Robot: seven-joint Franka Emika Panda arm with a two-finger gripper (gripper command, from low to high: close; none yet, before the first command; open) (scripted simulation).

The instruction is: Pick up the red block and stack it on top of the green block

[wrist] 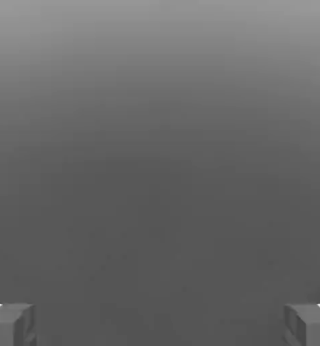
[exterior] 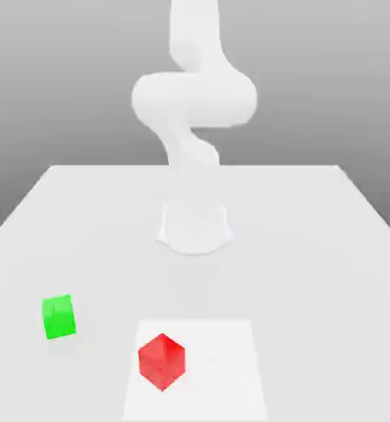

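Red block [exterior: 162, 360]; green block [exterior: 58, 316]; white arm [exterior: 194, 99].

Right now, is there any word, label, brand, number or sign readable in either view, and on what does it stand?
None: no text can be read anywhere.
Red block: plain faces, no marking.
Green block: plain faces, no marking.
White table and white arm: no label or brand.
Gripper, jaws wide apart: bare grey fingertips, no lettering.

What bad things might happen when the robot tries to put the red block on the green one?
The red block sits turned with a corner toward the exterior view, so the open gripper may pinch corners instead of flat sides and let it slip. The green block is small, so the red one might land off-center and tumble. Both blocks lie on the table near its front edge, so a knocked block may fall off.
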